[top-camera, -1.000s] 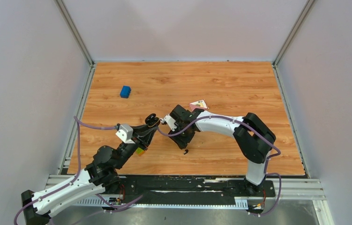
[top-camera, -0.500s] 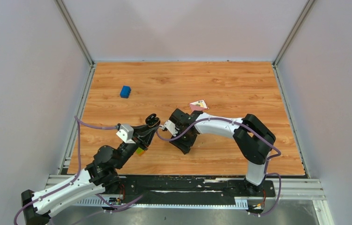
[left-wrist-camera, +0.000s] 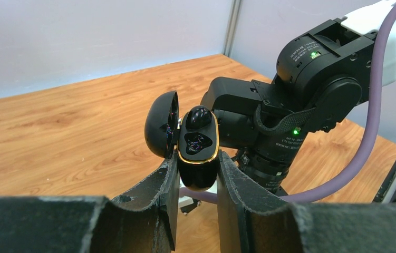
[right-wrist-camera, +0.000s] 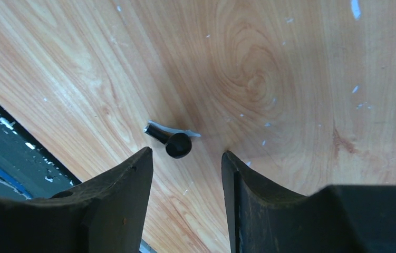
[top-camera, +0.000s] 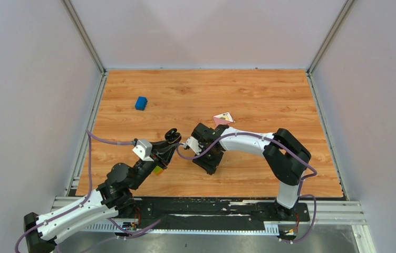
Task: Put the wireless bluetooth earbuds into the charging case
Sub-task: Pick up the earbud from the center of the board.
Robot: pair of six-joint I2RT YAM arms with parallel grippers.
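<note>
The left gripper (left-wrist-camera: 198,167) is clamping the glossy black oval charging case with a gold rim (left-wrist-camera: 198,150) upright at the centre of the left wrist view. Its fingers are pressing both sides, and the hinged lid (left-wrist-camera: 162,132) is hanging open to the left. 1 small black earbud (left-wrist-camera: 198,117) is sitting in the upper socket. In the right wrist view, the right gripper (right-wrist-camera: 186,157) is hovering, fingers spread apart, over the wooden table (right-wrist-camera: 290,79). The other small black earbud (right-wrist-camera: 172,141) is lying on the wood mid-frame, just beyond the gap. A blue block (top-camera: 141,103) is resting upper left in the top view.
</note>
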